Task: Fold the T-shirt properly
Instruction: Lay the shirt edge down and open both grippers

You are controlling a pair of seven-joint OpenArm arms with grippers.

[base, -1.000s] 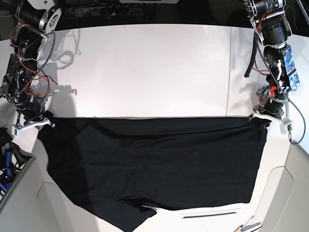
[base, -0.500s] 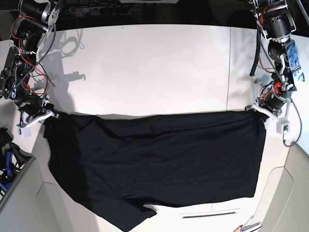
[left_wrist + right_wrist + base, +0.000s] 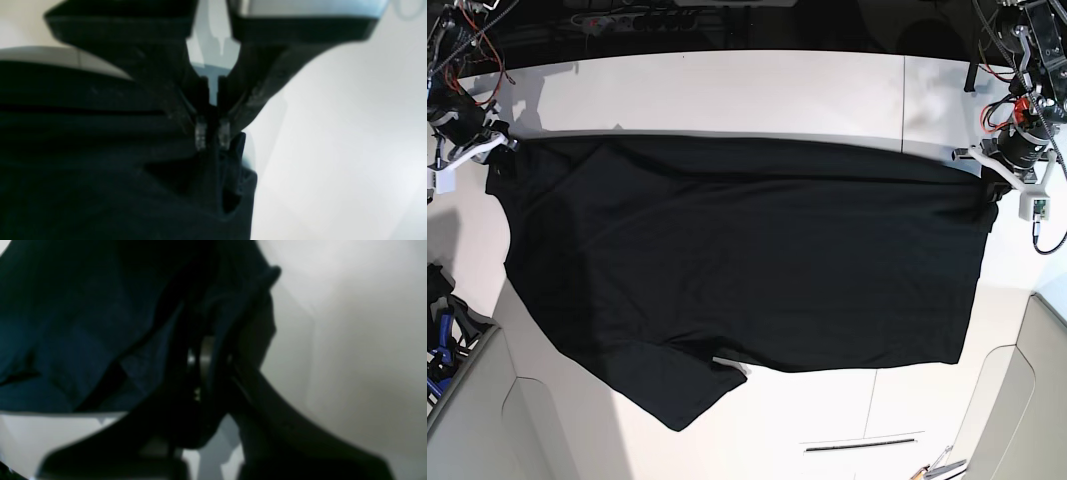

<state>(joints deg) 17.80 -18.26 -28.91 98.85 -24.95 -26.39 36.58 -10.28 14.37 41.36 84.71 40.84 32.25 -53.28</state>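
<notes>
The black T-shirt lies spread wide across the white table, its top edge stretched taut between my two grippers. My left gripper is shut on the shirt's far right corner; in the left wrist view the pads pinch bunched black fabric. My right gripper is shut on the far left corner; in the right wrist view dark fabric wraps over the fingers. A sleeve points down toward the front edge.
The table has a seam line at the right. A dark slot shows in the front panel. Blue tools lie off the table at the left. Cables and a power strip run behind the far edge.
Both grippers have pulled the shirt's top edge away from the front, toward the far side of the table. The whole shirt slid up with them and now covers more of the table.
</notes>
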